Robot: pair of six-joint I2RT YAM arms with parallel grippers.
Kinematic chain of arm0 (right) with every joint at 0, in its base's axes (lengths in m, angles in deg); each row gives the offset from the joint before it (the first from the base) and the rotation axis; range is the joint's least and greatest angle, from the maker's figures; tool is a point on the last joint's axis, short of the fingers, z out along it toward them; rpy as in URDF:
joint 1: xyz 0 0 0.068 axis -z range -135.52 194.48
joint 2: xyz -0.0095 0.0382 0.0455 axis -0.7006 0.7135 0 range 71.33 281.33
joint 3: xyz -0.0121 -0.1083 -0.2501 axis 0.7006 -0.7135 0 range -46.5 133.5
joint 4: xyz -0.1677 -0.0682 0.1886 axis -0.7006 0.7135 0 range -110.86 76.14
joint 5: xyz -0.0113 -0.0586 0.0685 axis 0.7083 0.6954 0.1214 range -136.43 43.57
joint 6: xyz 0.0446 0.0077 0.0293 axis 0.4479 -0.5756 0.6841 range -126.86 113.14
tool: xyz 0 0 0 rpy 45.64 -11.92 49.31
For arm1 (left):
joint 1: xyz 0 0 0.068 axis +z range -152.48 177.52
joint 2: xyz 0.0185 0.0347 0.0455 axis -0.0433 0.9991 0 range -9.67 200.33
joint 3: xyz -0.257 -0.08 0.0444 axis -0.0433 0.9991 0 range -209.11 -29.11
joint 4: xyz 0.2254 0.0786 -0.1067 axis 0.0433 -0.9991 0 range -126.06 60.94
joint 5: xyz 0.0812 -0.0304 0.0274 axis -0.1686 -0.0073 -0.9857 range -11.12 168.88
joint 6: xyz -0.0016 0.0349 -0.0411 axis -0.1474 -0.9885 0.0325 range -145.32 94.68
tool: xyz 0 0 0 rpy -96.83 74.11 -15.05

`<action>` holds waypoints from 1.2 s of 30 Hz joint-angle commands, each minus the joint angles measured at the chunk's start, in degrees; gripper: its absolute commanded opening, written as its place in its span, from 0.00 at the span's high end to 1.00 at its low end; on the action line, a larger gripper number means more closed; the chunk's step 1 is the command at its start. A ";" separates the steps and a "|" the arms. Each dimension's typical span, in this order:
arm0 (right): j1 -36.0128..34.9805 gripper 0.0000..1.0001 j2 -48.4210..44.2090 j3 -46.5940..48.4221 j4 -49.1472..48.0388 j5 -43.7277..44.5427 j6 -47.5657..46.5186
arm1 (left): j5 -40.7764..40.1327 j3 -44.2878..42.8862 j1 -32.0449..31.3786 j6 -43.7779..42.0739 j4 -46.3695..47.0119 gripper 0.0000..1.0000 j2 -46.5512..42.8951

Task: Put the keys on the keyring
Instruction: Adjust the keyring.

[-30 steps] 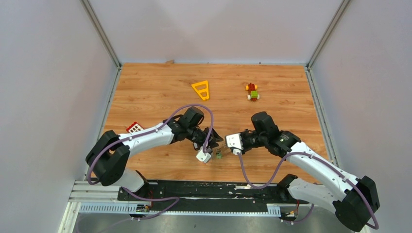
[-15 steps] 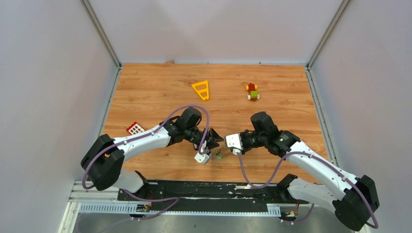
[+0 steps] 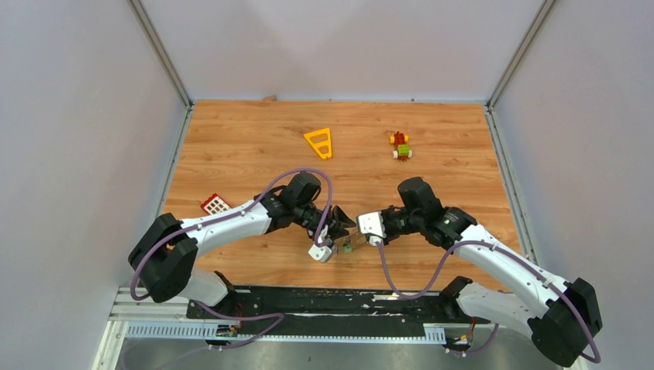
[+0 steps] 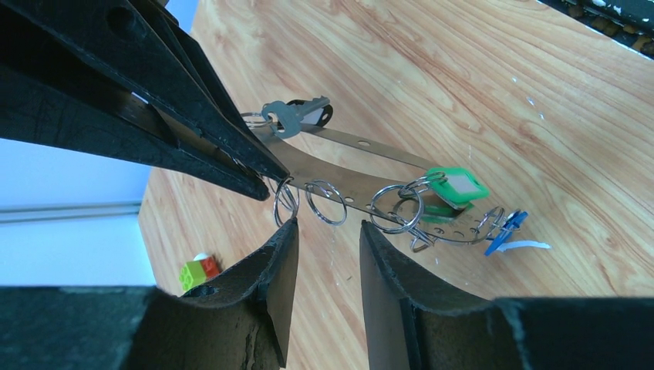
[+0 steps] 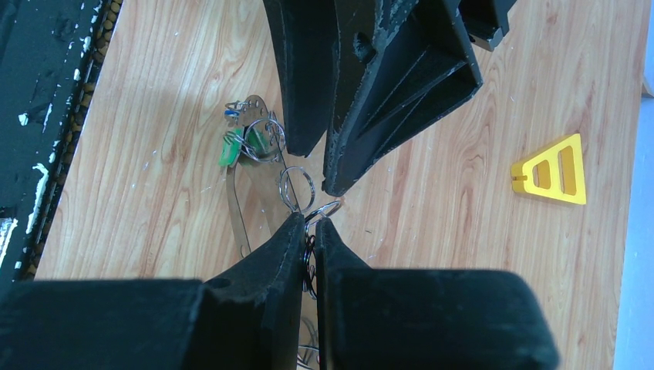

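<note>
Over woodgrain table (image 4: 540,85), flat silver keyring (image 4: 362,191) carries thin round wire rings (image 4: 325,202).

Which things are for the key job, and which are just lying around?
Job: silver metal loop keyring; small metal keys with coloured tags.
Lying about: yellow triangle frame; red-green-yellow toy block figure; red-and-white grid piece.

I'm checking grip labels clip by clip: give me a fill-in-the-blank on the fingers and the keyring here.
1. The right fingers are ___ on the large silver-grey metal keyring loop.
2. The left fingers stand ___, gripping nothing.
3. Beside the small blue plastic tag hangs a second tag, coloured ___.
Missing: shut; open; green.
</note>
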State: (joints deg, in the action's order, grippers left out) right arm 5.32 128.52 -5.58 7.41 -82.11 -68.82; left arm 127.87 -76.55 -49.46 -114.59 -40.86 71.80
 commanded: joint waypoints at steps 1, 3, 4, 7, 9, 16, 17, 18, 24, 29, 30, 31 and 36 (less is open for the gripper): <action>0.06 1.00 0.00 2.73 -1.02 -2.29 0.60 | 2.24 -0.39 -0.82 0.24 1.28 0.58 0.25; 0.09 1.00 -0.03 2.75 -1.03 -2.33 0.61 | 2.33 -0.37 -1.03 0.33 1.43 0.58 0.48; 0.08 1.00 0.02 2.75 -1.03 -2.33 0.65 | 2.25 -0.31 -1.09 0.30 1.67 0.58 0.52; 0.10 1.00 -0.16 2.69 -0.96 -2.20 0.63 | 2.30 0.14 -1.18 0.42 2.29 0.59 0.62; 0.08 1.00 -0.15 2.74 -1.00 -2.12 0.69 | 2.27 0.24 -1.23 0.43 2.57 0.59 0.61; 0.11 1.00 -0.09 2.66 -1.03 -2.11 0.73 | 2.22 0.80 -1.27 1.49 4.34 0.62 0.53; 0.11 1.00 -0.14 2.67 -1.03 -2.11 0.75 | 2.32 0.92 -1.27 1.96 4.85 0.62 0.46; 0.09 1.00 -0.07 2.64 -1.04 -2.03 0.75 | 2.33 0.94 -1.27 2.21 5.05 0.62 0.52; 0.09 1.00 -0.15 2.66 -1.03 -2.00 0.70 | 1.97 1.56 -1.27 3.99 6.75 0.65 0.11; 0.13 1.00 -0.09 2.67 -1.03 -1.98 0.73 | 1.98 1.74 -1.27 5.02 7.57 0.68 -0.46; 0.09 1.00 -0.13 2.62 -1.03 -1.94 0.75 | 2.03 1.76 -1.27 5.10 7.53 0.69 -0.44; 0.08 1.00 -0.17 2.58 -1.03 -1.91 0.75 | 2.07 1.82 -1.27 5.10 7.55 0.69 -0.50; 0.06 1.00 -0.17 2.49 -1.09 -1.76 0.69 | 1.96 2.03 -1.29 5.15 7.60 0.71 -1.14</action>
State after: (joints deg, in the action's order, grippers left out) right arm 5.32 128.58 -5.58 7.65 -82.09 -68.45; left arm 128.12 -74.89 -50.43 -110.42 -35.13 72.19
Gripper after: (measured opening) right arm 0.093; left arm 0.293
